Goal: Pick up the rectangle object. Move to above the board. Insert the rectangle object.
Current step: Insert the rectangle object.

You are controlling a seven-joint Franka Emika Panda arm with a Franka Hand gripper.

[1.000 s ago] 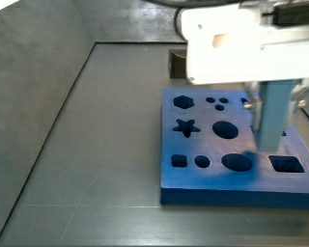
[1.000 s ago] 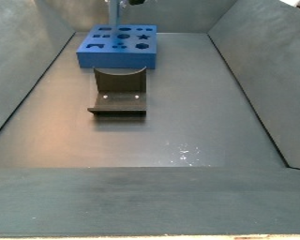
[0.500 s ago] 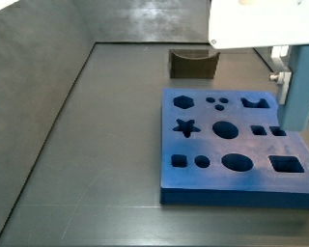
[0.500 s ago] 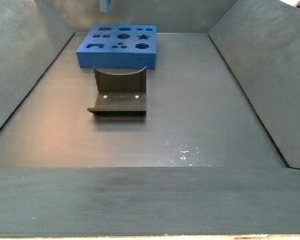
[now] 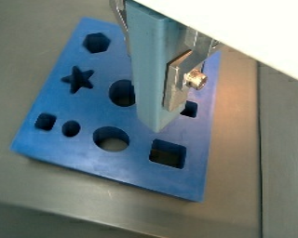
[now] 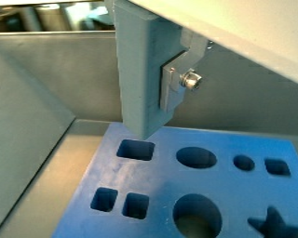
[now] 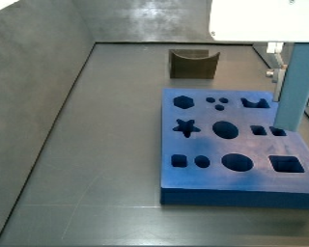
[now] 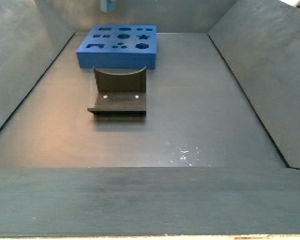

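Since a second ago, gripper (image 5: 177,88) shifted up above the board (image 5: 64,125) — clamped on rectangle object (image 5: 155,65)

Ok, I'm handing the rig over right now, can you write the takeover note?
Gripper: shut on the rectangle object, held upright above the board, near its edge.
Board: flat on the floor; the dark holder sits apart behind it.
Done: pick-up and move over the board.
Left: line the block up with a rectangular hole, lower it in, release. The lower end is well above the board, not yet seated.
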